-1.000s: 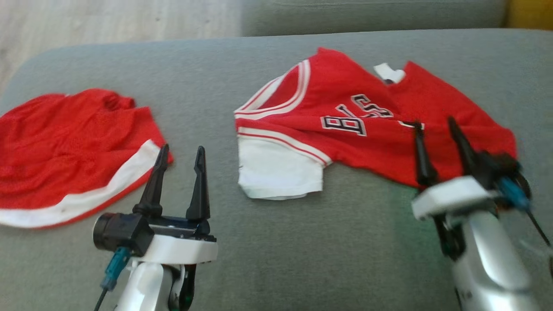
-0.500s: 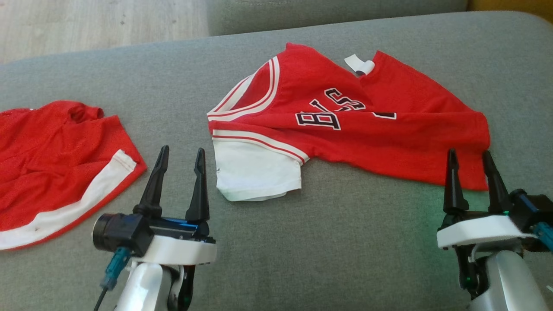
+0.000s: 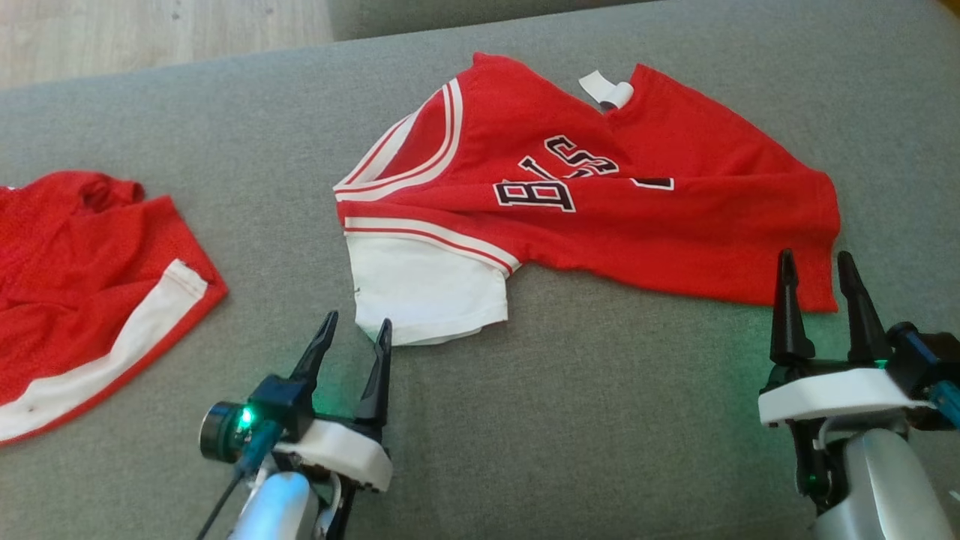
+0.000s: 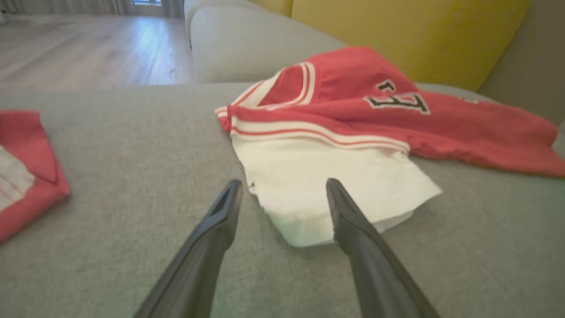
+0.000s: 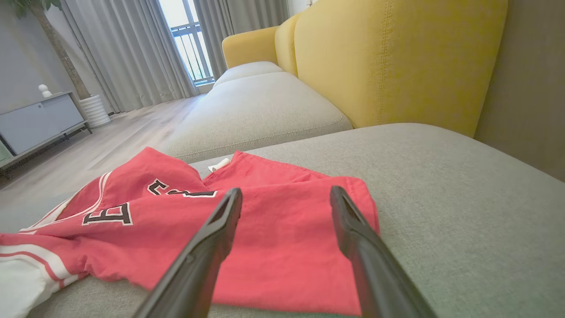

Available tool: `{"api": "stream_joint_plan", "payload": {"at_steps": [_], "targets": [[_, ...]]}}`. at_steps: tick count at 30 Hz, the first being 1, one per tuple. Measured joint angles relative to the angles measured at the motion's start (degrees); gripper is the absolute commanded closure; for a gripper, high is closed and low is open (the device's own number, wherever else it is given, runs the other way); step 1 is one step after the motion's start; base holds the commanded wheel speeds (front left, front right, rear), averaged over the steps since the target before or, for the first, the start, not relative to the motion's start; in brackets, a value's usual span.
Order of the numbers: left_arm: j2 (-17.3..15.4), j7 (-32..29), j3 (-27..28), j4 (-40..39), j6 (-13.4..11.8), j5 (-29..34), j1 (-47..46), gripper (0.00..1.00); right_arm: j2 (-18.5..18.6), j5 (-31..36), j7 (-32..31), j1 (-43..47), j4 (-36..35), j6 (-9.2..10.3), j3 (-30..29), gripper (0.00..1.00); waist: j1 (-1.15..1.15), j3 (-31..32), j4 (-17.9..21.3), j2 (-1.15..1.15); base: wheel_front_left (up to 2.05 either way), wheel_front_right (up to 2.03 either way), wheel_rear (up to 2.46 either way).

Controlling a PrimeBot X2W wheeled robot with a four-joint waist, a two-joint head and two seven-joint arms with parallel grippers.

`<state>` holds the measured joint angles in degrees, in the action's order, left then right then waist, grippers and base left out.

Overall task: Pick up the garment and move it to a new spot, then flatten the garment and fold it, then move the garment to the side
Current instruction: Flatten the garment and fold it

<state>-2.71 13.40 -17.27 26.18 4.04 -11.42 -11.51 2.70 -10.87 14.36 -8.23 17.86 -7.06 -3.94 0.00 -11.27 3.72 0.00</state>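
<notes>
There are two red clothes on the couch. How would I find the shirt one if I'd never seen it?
Start at the big grey couch, where two red clothes lie apart. The shirt is the one on the right side. The red cloth on the left has just a white band, but the shirt has black-and-white letters, striped white trim and a white part at its left end.

Your head camera looks steeply down on the sofa seat [image 3: 600, 420] from above and behind the left claw [image 3: 358, 320] and right claw [image 3: 814, 255]. Each wrist camera sits low and close behind its own claw. The left faces the jersey's [image 3: 675, 225] white sleeve, the right its red hem. All three views share the jersey.
</notes>
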Motion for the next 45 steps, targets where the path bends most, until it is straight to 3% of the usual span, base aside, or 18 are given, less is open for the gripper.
{"api": "stream_joint_plan", "payload": {"at_steps": [8,14,15,16,17,18,24,31,37,45], "targets": [[0.1,-3.1,0.1,9.5,-2.0,0.4,-6.1,0.00,0.0,-0.3,0.0,-0.7,-0.5,0.00,0.2,0.00,0.01,-1.6,1.2,0.00,0.00,0.00,0.00],[0.1,-4.3,-1.0,12.7,-0.9,0.3,-7.2,0.00,0.0,-0.6,0.0,-0.7,-0.4,0.00,0.4,0.00,0.00,-1.4,1.7,0.00,0.00,0.00,0.00],[0.1,-4.3,-1.2,12.9,-0.5,0.0,-7.2,0.07,0.0,-0.6,0.0,-0.7,-0.4,0.00,0.3,0.00,0.00,-1.3,1.7,0.00,0.00,0.00,0.00],[0.1,-4.3,-1.6,13.1,-0.1,-0.3,-7.2,0.58,0.0,-0.6,0.0,-0.7,-0.3,0.00,0.3,0.00,0.00,-1.2,1.7,0.00,0.00,0.00,0.00],[0.1,-4.3,-1.9,13.3,0.1,-0.5,-7.2,0.67,0.0,-0.6,0.0,-0.7,-0.3,0.00,0.3,0.00,0.00,-1.0,1.6,0.00,0.00,0.00,0.00],[0.1,-4.5,-2.3,13.5,0.2,-0.8,-7.2,1.00,0.0,-0.6,0.0,-0.7,-0.2,0.00,0.2,0.00,0.00,-0.9,1.6,0.00,0.00,0.00,0.00],[0.2,-3.4,-3.3,13.3,1.0,-2.1,-7.1,1.00,0.0,-0.2,0.0,-0.7,0.9,0.00,-0.5,0.00,0.00,-0.1,0.9,0.00,0.00,0.00,0.00],[0.3,0.6,-1.7,6.6,-0.8,-3.4,-7.0,1.00,-0.1,2.9,0.0,-0.8,8.1,0.00,-6.2,0.00,0.00,0.9,-0.5,0.00,0.00,0.00,0.00],[0.2,0.9,0.2,-2.5,-1.3,-3.3,-5.3,1.00,-0.1,3.6,-2.1,-6.1,18.7,0.00,-12.0,0.00,0.00,1.1,-2.1,0.00,0.00,0.00,0.00],[0.2,1.0,0.2,-4.4,-1.0,-2.6,-2.3,1.00,0.0,2.0,-3.1,-13.4,32.8,0.00,-14.2,0.00,0.00,0.5,-3.2,0.00,0.00,0.00,0.00]]}}
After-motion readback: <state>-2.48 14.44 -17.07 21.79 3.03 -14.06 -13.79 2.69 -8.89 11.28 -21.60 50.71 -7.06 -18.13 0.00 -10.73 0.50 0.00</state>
